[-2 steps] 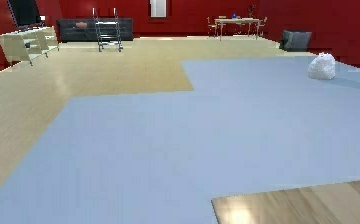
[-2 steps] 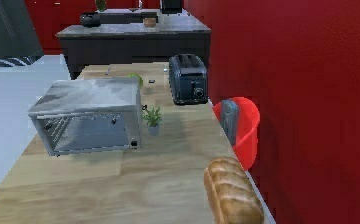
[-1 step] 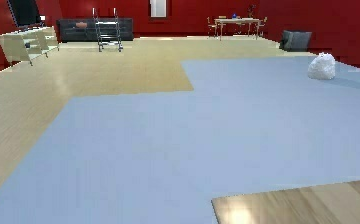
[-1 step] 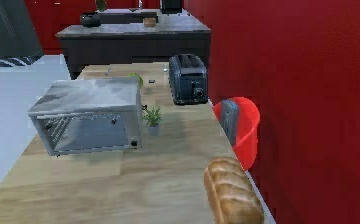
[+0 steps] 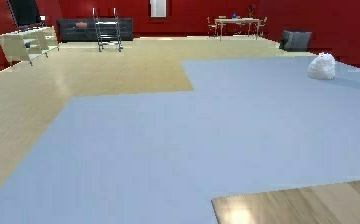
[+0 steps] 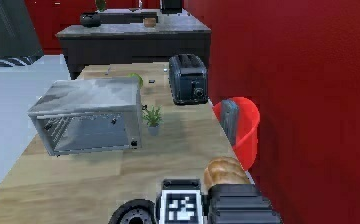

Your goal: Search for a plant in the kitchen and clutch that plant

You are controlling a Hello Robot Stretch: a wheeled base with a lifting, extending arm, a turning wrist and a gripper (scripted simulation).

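Noting plant upright on tabletop, just beside oven, well out beyond fingers; cannot tell whether fingers hold anything

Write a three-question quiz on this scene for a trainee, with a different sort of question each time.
1. True or false: the small plant stands on the wooden counter, right beside the grey metal oven.
2. What stands beyond the plant on the same counter? A) a dark toaster B) a kettle C) a fruit bowl
3. Fill in: the bag lying on the floor at the forward view's right is ___ in colour.

Key: 1 true; 2 A; 3 white.
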